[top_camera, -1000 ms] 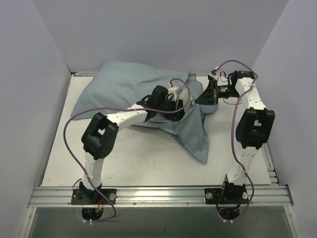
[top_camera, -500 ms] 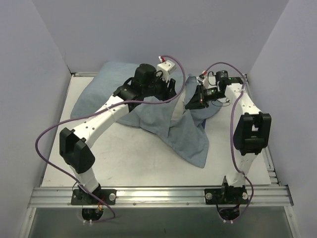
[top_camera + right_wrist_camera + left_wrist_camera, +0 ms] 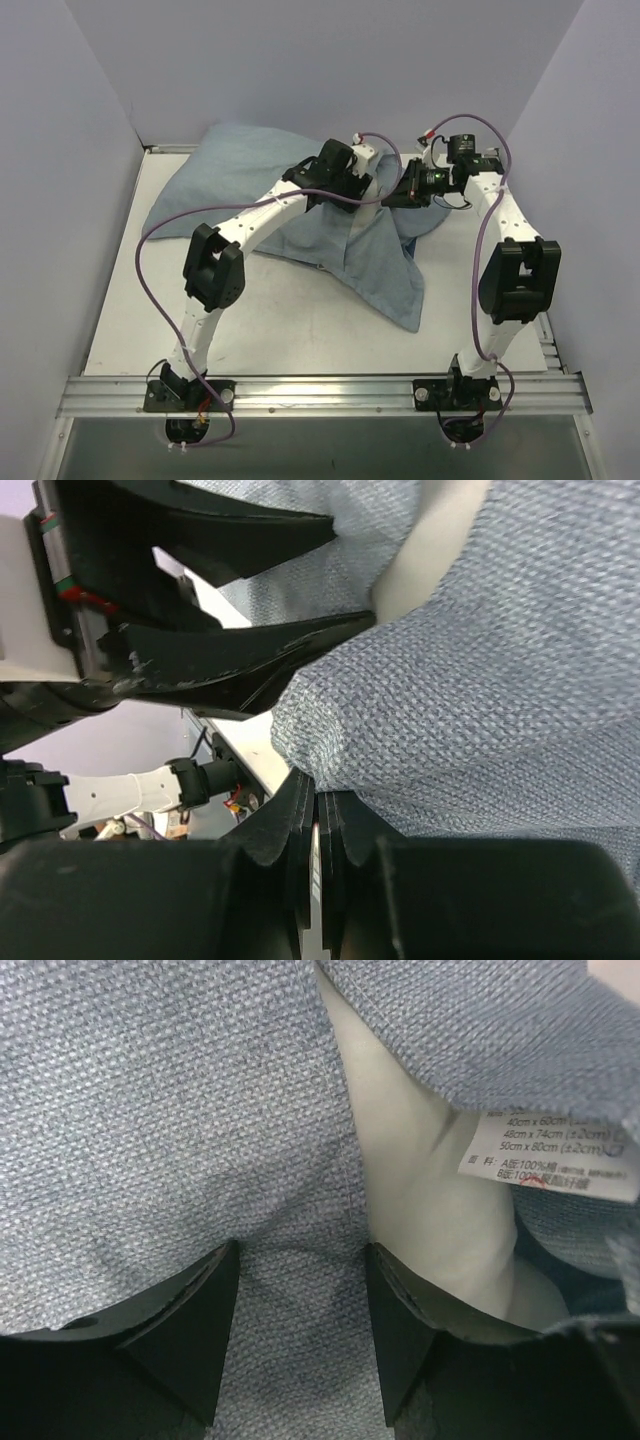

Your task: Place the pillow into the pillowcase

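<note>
The pillowcase (image 3: 240, 175) lies across the back of the table (image 3: 280, 320), its pale grey-blue side up. It is plump at the back left, and a limp flap trails toward the front right. Both arms reach to its open end near the middle of the back edge.

The left gripper (image 3: 352, 183) is down on the cloth there. In the left wrist view, the gripper (image 3: 300, 1252) has its fingers spread, and a puckered fold of the pillowcase (image 3: 180, 1130) sits between the tips. Just beyond that fold the cloth parts, and the white pillow (image 3: 420, 1200) shows in the gap. It is inside the case, with only this strip uncovered. A white care label (image 3: 550, 1155) hangs from the cloth on the far side of the gap.

The right gripper (image 3: 407, 190) is just beside the left one. In the right wrist view, the gripper (image 3: 315, 785) has its fingers pressed together, pinching an edge of the pillowcase (image 3: 480, 700) at the tips. A sliver of the pillow (image 3: 440, 550) shows above that cloth. The left gripper's black fingers (image 3: 230, 655) stand apart close by, touching the cloth.
</note>
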{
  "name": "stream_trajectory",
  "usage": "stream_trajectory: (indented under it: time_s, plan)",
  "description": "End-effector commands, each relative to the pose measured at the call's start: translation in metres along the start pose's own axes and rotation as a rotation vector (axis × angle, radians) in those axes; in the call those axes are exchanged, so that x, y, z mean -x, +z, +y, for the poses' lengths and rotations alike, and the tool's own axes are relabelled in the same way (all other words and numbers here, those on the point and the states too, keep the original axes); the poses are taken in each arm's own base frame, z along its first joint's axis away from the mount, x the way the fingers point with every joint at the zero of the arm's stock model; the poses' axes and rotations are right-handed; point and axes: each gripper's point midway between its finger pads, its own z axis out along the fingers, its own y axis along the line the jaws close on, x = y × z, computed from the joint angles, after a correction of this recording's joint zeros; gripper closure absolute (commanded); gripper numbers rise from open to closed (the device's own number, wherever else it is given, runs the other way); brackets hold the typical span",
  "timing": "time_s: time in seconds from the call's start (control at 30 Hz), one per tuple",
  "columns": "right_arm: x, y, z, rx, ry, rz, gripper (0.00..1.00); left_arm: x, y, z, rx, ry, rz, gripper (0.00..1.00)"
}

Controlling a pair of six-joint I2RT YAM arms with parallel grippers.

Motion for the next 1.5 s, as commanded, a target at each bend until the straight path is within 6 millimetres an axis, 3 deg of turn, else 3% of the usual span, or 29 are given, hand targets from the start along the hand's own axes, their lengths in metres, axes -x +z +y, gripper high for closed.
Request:
stream_trajectory:
  time_s: [0.0,0.03,0.13,0.17,0.2,0.27,0.33,0.53,0.57,0.67,0.77,0.8,0.83,0.97,1.0,1.03,1.07,1.1,1.13,1.17,1.2,1.23,1.27,1.3,1.33,1.37,1.4,1.43,1.47]
  plan:
    - [0.008,-0.015,0.039,0.027,-0.111,-0.065,1.00,0.021,-0.010,0.002,0.014,0.027,-0.033,0.40]
    - [0.007,-0.016,0.041,0.029,-0.116,-0.065,1.00,0.020,-0.011,0.004,0.014,0.027,-0.030,0.44]
    - [0.002,-0.010,0.041,0.025,-0.124,-0.048,1.00,0.033,-0.025,0.013,0.009,-0.004,-0.063,0.69]
    - [0.002,-0.008,0.037,0.008,-0.124,-0.050,1.00,0.038,-0.030,0.008,-0.040,-0.006,-0.077,0.83]
    - [0.001,-0.006,0.033,-0.003,-0.121,-0.046,1.00,0.043,-0.036,0.011,-0.066,-0.043,-0.093,0.90]
    - [0.002,-0.001,0.024,-0.033,-0.107,-0.044,1.00,0.057,-0.056,-0.002,-0.170,-0.042,-0.135,1.00]
    - [0.002,0.006,0.013,-0.055,-0.087,-0.032,1.00,0.065,-0.073,-0.009,-0.223,-0.034,-0.159,1.00]
    - [0.018,0.031,-0.005,-0.070,-0.048,-0.011,1.00,0.102,-0.135,-0.065,-0.514,-0.031,-0.286,1.00]
    - [0.026,0.034,0.003,-0.047,-0.034,-0.024,1.00,0.116,-0.149,-0.077,-0.553,-0.018,-0.324,1.00]
    - [0.051,0.040,0.026,0.044,-0.041,-0.093,1.00,0.125,-0.176,-0.123,-0.700,-0.001,-0.336,1.00]
    - [0.073,0.045,0.035,0.090,-0.069,-0.162,1.00,0.116,-0.170,-0.142,-0.724,-0.016,-0.308,1.00]
    - [0.077,0.050,0.028,0.084,-0.060,-0.168,1.00,0.100,-0.146,-0.135,-0.670,-0.050,-0.276,1.00]
    - [0.079,0.054,0.025,0.082,-0.053,-0.164,1.00,0.089,-0.137,-0.134,-0.667,-0.073,-0.240,1.00]
    - [0.081,0.065,0.013,0.098,-0.010,-0.142,1.00,0.072,-0.086,-0.092,-0.539,-0.167,-0.201,1.00]
    - [0.078,0.065,0.015,0.116,-0.005,-0.126,1.00,0.071,-0.080,-0.067,-0.510,-0.201,-0.200,0.96]
    - [0.068,0.064,0.013,0.124,-0.010,-0.104,0.92,0.069,-0.080,-0.052,-0.491,-0.220,-0.196,0.81]
    - [0.059,0.059,0.013,0.138,-0.009,-0.080,0.80,0.069,-0.086,-0.042,-0.496,-0.215,-0.205,0.67]
    - [0.043,0.054,0.004,0.111,0.024,-0.038,0.60,0.069,-0.093,-0.023,-0.484,-0.212,-0.220,0.51]
    - [0.034,0.040,-0.007,0.077,-0.038,-0.035,0.53,0.078,-0.118,-0.017,-0.483,-0.184,-0.257,0.45]
    - [0.030,0.029,-0.020,0.022,-0.062,-0.036,0.47,0.064,-0.122,-0.009,-0.467,-0.163,-0.243,0.40]
    - [0.013,0.016,-0.028,-0.020,-0.025,0.009,0.35,0.059,-0.133,0.015,-0.423,-0.177,-0.256,0.24]
    - [0.018,-0.009,-0.037,-0.059,-0.104,-0.020,0.35,0.065,-0.164,0.024,-0.400,-0.165,-0.304,0.22]
    - [0.016,-0.022,-0.041,-0.089,-0.113,-0.016,0.35,0.038,-0.164,0.038,-0.376,-0.202,-0.263,0.19]
    - [0.003,-0.038,-0.048,-0.156,-0.073,0.023,0.35,0.029,-0.173,0.050,-0.347,-0.213,-0.262,0.16]
    - [0.004,-0.059,-0.054,-0.199,-0.090,0.011,0.34,0.018,-0.198,0.079,-0.275,-0.247,-0.271,0.15]
    - [0.008,-0.074,-0.052,-0.233,-0.165,0.007,0.35,-0.008,-0.200,0.093,-0.238,-0.256,-0.237,0.15]
    - [-0.005,-0.088,-0.056,-0.277,-0.142,0.046,0.34,-0.022,-0.208,0.105,-0.198,-0.260,-0.224,0.15]
    - [-0.008,-0.103,-0.060,-0.346,-0.167,0.044,0.34,-0.039,-0.233,0.137,-0.097,-0.289,-0.226,0.11]
    - [-0.013,-0.115,-0.065,-0.383,-0.217,0.061,0.34,-0.069,-0.232,0.148,-0.061,-0.254,-0.181,0.09]
